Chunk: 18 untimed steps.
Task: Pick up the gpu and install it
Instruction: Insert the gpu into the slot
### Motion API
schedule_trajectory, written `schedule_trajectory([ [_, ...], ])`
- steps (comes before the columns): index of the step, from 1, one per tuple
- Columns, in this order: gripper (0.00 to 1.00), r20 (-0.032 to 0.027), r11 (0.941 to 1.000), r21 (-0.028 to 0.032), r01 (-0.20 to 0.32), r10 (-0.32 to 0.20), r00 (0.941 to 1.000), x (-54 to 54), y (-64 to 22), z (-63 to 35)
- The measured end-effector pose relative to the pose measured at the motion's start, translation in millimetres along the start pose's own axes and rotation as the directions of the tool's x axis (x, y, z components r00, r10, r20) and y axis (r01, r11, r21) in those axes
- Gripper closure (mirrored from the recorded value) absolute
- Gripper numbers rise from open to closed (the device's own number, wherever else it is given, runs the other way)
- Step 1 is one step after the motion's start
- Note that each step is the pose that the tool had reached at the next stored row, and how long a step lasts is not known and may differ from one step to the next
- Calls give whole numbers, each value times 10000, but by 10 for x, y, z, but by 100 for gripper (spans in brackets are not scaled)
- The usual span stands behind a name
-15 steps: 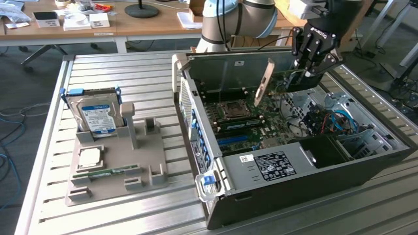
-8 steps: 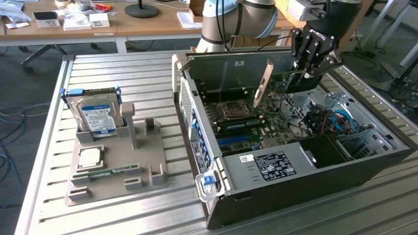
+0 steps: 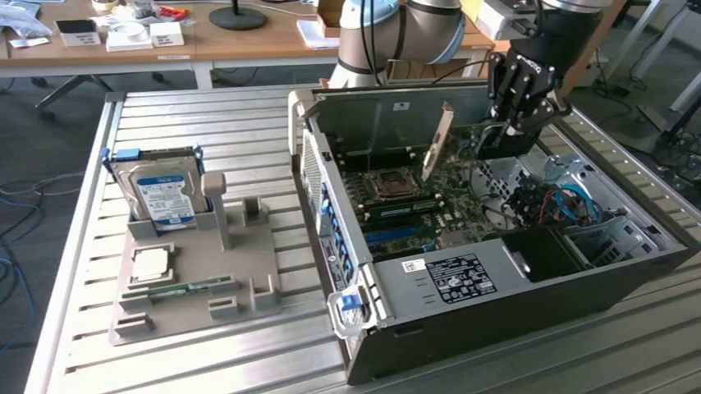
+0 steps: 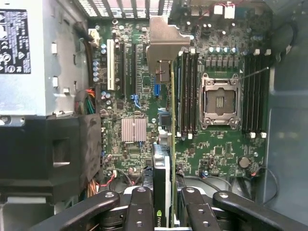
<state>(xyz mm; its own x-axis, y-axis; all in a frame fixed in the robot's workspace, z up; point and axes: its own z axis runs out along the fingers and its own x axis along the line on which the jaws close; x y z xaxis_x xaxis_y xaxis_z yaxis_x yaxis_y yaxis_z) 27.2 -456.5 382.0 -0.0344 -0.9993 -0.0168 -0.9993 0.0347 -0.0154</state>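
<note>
While my claw (image 3: pixel 515 103), at two o'clock in the exterior view, pinches the gpu (image 3: pixel 504 141) over the motherboard (image 4: pixel 216 144), any tilt could seat it crooked.

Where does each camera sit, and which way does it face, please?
Exterior view: off the arm, raised, looking down across the metal table at the open computer case; the arm and its fingers show, clamped on the gpu.
Wrist view: on the wrist, looking past the fingers into the case at the motherboard; the fingers hold the gpu edge-on.
Both share the fingers, the gpu, the motherboard and its processor socket.
</note>
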Motion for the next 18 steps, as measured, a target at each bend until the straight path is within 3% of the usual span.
schedule_trajectory([
  [5,73,-4,9995,5,-326,326,9995,3,47,98],
  [18,73,-5,9995,6,-327,327,9995,5,98,108],
])
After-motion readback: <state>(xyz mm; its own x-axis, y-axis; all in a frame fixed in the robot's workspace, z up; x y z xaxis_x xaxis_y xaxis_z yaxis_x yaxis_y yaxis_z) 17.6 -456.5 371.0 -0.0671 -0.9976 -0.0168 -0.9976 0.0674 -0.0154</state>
